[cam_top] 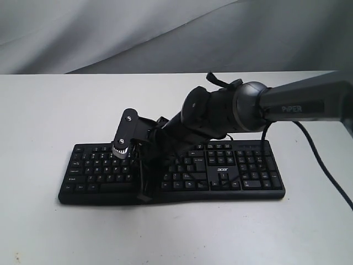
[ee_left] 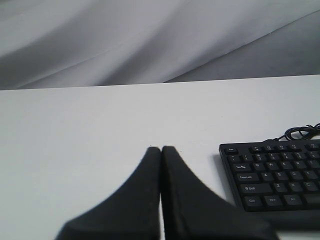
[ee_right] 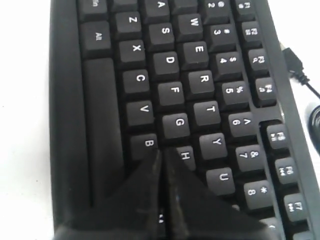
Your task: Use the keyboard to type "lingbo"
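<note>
A white desk (cam_top: 44,110) with one black keyboard (cam_top: 220,171) lying flat, parallel to the desk edge nearest the exterior camera and nearer that edge than the far one.

We count two grippers. The right gripper (ee_right: 161,150) reaches in from the desk's right edge, its two black fingers pinched together with no gap, holding nothing, and points down at the letter keys. Its joined tip sits on the seam between the B key (ee_right: 148,144) and the H key (ee_right: 186,156), with the G key (ee_right: 176,123) just beyond. The left gripper (ee_left: 161,148) is likewise pressed closed and empty, over bare desk beside the keyboard's left end, apart from it.

We judge one letter is being struck, either g or b; we cannot tell which. To do it well, we would centre the tip on a single keycap, clear of H, then come straight down, press briefly and lift so the letter does not repeat.

One thin black cable (ee_left: 301,132) coils behind the keyboard's back edge.
</note>
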{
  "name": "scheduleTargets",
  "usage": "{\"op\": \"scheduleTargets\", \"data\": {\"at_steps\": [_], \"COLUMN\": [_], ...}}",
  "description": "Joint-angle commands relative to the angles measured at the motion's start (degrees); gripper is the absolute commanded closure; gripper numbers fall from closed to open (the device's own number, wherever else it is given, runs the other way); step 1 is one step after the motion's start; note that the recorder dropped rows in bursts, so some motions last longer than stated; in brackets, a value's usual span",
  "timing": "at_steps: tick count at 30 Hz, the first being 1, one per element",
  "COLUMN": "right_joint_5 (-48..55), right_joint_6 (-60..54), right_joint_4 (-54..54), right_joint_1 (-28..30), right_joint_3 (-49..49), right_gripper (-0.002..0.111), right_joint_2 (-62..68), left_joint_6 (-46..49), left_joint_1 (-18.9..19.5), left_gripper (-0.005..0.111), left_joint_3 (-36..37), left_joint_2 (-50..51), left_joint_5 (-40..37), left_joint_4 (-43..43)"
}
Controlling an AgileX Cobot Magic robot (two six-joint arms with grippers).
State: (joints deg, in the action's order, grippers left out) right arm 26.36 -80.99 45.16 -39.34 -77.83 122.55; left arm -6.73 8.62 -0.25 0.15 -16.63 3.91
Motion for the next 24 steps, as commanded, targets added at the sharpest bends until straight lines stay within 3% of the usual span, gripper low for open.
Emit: {"op": "scheduleTargets", "data": {"at_steps": [1, 13, 24], "right_joint_5": [0.4, 6.1, 6.1], "right_joint_6": [-0.6, -0.5, -0.4], "right_joint_4": [0.1, 0.9, 1.1], "right_joint_1": [0.0, -0.1, -0.1], "right_joint_3": [-1.9, -10.6, -11.0], "right_gripper": [0.108, 0.108, 0.108], "right_joint_2": [-1.1, 5.5, 5.8], "left_joint_6": [-0.2, -0.2, -0.2], "left_joint_1": [0.1, 0.1, 0.1], "left_gripper": [0.106, 0.106, 0.106], "left_joint_3": [0.2, 0.2, 0.2], "left_joint_2": [-0.1, -0.1, -0.1], "left_joint_5": [0.3, 0.3, 0.3], "left_joint_4": [-0.5, -0.5, -0.5]}}
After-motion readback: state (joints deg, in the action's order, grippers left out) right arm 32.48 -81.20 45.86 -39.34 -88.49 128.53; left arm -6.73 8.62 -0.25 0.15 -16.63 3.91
